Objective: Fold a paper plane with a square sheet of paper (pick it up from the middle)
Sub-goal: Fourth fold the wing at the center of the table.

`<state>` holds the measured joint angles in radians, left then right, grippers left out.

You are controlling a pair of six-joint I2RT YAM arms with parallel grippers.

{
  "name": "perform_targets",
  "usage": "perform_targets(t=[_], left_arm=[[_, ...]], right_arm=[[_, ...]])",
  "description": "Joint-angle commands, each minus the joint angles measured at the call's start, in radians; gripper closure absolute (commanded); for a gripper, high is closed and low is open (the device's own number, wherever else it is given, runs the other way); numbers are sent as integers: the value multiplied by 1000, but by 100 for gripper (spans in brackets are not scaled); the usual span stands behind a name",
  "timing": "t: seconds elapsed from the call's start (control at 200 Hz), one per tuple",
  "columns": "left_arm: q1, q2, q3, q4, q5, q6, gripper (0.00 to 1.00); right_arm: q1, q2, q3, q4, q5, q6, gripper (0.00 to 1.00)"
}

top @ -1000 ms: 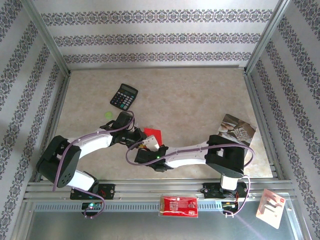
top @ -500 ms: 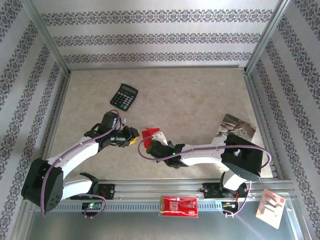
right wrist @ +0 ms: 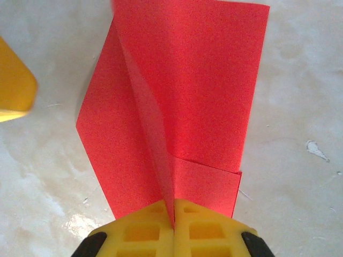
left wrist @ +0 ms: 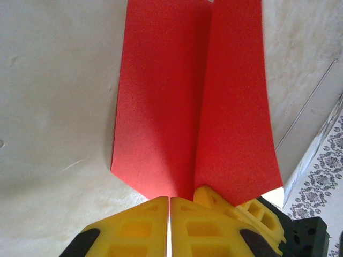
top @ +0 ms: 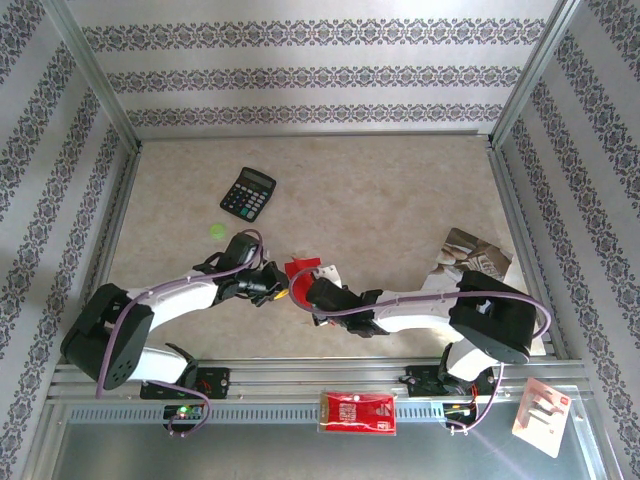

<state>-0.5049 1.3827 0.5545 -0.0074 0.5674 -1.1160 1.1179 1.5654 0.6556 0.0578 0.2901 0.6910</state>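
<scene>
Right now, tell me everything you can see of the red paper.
The red paper is a thin, matte, plain sheet, partly folded: a raised centre crease runs its length, the held end narrows, and a small flap lies doubled beside the crease. It sits over the beige table. The right gripper has its jaws shut on the crease. The left gripper, jaws shut, is at that end; contact unclear.

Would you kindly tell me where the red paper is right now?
Top view: the red paper sits near the table's front centre, clamped in the right gripper with the left gripper just beside it, below-right of the calculator.
</scene>
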Motion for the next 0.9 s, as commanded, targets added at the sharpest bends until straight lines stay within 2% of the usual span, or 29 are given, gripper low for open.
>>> perform_targets(t=[0.0,0.4,0.894], left_arm=[[-22,35,24,72,-8,-10,92],[-42,181,87,122,17,28,93],[-42,269,146,23,-11,146,93]], right_arm=[[-26,-28,-39,83,-59,54,100],[-111,-52,-132,235,-219,150,100],[-194,-48,-169,329,-355,226,99]])
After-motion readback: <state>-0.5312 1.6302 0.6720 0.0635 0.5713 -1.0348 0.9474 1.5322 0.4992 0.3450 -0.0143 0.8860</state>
